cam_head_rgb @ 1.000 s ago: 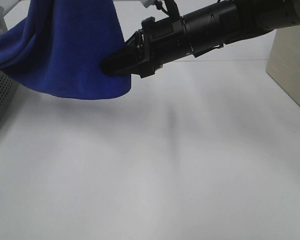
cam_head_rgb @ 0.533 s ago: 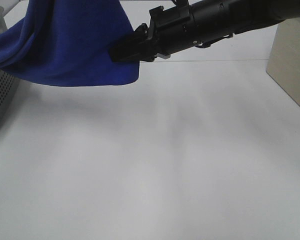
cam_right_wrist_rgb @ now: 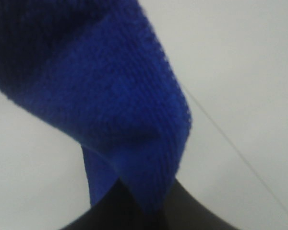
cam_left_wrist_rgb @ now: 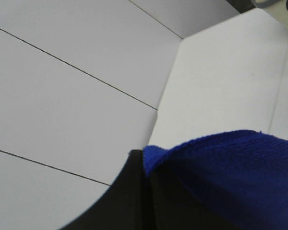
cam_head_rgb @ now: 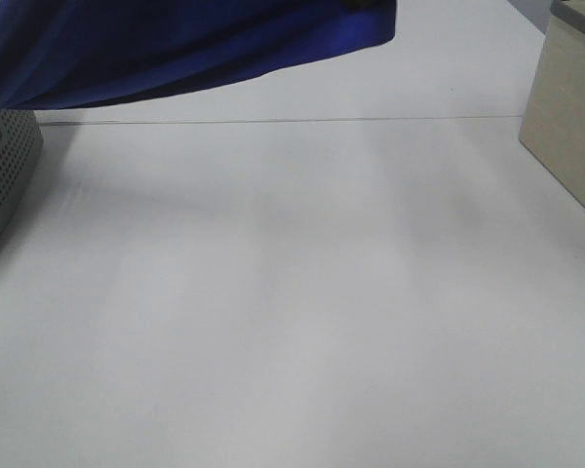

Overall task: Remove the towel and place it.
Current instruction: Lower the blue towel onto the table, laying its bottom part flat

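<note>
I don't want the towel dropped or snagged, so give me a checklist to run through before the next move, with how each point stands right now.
1. Right gripper gripping the towel: ok, cloth is bunched at its fingers.
2. Left gripper gripping the towel: ok, a blue edge is pinched there.
3. Towel lifted off the table: ok, in the high view it hangs above the surface.
4. Towel free of the grey box: cannot tell, its left end overlaps the box's top.
5. Room to set it down: ok, nothing shows between the grey box and the beige box.
6. Whole towel in sight: not ok, its upper part is cut off.
</note>
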`<state>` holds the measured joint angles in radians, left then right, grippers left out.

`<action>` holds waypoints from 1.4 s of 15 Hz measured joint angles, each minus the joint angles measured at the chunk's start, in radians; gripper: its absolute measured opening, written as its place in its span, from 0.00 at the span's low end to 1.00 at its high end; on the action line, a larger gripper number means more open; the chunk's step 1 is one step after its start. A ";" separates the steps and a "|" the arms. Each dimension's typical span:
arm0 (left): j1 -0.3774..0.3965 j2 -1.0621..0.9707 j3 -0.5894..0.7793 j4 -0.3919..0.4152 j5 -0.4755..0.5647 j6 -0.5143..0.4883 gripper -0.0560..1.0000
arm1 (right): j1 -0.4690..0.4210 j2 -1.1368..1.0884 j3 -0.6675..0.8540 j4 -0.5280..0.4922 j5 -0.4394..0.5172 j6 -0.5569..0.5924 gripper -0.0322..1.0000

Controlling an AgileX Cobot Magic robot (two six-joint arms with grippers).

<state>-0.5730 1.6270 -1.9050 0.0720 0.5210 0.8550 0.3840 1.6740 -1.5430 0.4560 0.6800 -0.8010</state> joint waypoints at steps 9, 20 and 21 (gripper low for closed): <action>0.017 0.099 0.000 -0.002 -0.421 -0.013 0.05 | 0.000 0.000 -0.307 -0.531 -0.140 0.277 0.05; 0.172 0.186 0.000 -0.117 -0.712 -0.057 0.05 | 0.000 0.104 -0.356 -0.748 -0.439 0.399 0.05; 0.189 0.195 0.000 -0.117 -0.741 -0.071 0.05 | 0.000 0.129 -0.387 -0.751 -0.455 0.400 0.05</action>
<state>-0.3840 1.8220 -1.9050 -0.0450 -0.2200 0.7840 0.3840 1.8030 -1.9300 -0.2950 0.2250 -0.4010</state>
